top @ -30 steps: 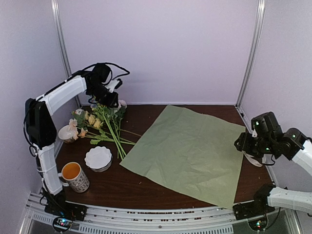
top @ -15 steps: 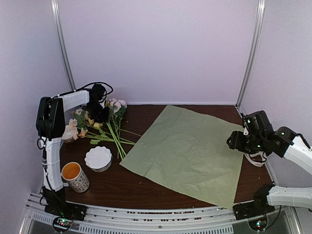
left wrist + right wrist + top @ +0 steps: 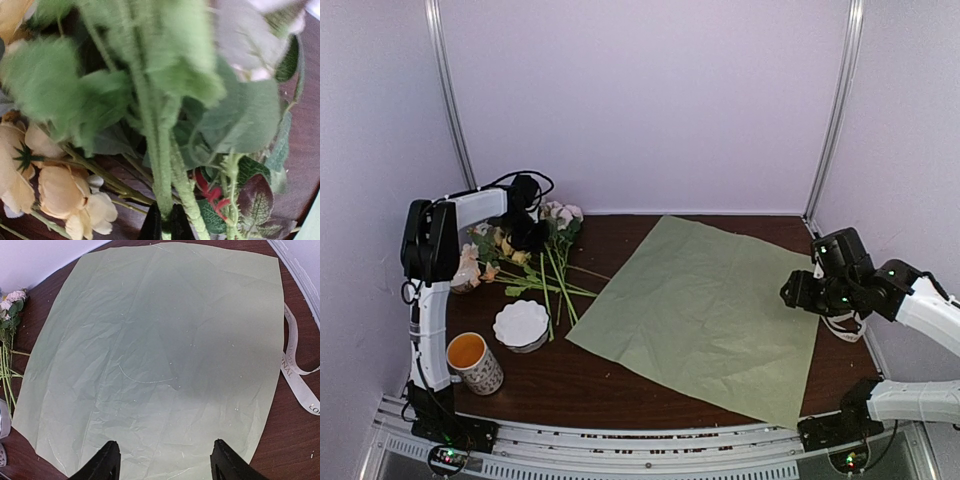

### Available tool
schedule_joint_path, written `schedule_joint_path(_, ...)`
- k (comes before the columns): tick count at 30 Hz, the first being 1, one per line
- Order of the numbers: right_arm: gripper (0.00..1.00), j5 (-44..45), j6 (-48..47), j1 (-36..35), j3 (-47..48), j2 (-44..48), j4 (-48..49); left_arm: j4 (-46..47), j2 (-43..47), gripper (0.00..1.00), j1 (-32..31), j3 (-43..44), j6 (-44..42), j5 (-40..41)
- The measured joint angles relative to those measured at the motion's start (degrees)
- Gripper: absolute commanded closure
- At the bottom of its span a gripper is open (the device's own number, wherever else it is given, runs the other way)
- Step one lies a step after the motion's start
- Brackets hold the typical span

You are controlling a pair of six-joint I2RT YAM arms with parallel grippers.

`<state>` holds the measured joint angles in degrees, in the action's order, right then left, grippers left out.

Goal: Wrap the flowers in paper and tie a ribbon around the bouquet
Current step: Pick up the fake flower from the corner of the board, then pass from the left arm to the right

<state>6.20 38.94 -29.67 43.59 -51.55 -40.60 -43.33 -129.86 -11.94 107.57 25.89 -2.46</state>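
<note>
The flowers [image 3: 545, 255] lie loose at the table's far left, heads toward the back wall; no bouquet is in view. My left gripper [image 3: 532, 235] is down among them, and the left wrist view shows it [image 3: 163, 225] shut on a fuzzy green stem [image 3: 161, 170]. The paper [image 3: 705, 305], sage-green side up, is spread flat across the middle and right. My right gripper [image 3: 800, 295] hovers over its right edge and in the right wrist view is open [image 3: 165, 460] with nothing in it. The cream ribbon [image 3: 292, 375] lies just right of the paper.
A white scalloped bowl [image 3: 521, 325] and a patterned mug [image 3: 475, 362] with an orange inside stand at front left. A small cup [image 3: 460, 272] sits beside the flower heads. Frame posts and walls close in the back and sides.
My left arm has dropped from above onto the flowers and its jaws have closed on a stem; one stem has swung toward the bowl. My right gripper has drifted slightly left over the paper's edge.
</note>
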Motion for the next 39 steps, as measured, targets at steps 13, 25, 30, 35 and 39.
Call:
schedule_joint_path(13, 0.37, -0.1, 0.0, 0.0, 0.0, 0.0, 0.1, 9.7, 19.1, 1.0, 0.0, -16.5, 1.6, 0.7)
schedule_joint_path(25, 0.37, -20.1, -6.1, -2.3, 3.6, 1.4, 11.3, 33.4, 48.2, 1.0, -3.5, -26.4, 0.8, -7.5)
schedule_joint_path(30, 0.18, -26.4, -8.0, -10.5, 14.3, -5.9, 21.9, 43.5, 52.2, 1.0, -17.0, -20.8, 0.6, -15.8)
schedule_joint_path(35, 0.04, -28.8, -12.5, -19.0, 31.6, -19.7, 27.7, 49.8, 52.0, 1.0, -31.7, -21.0, -0.3, -22.9)
schedule_joint_path(39, 0.26, -30.4, -15.3, -22.5, 38.2, -25.2, 29.6, 50.6, 49.8, 1.0, -38.6, -20.9, -2.9, -24.8)
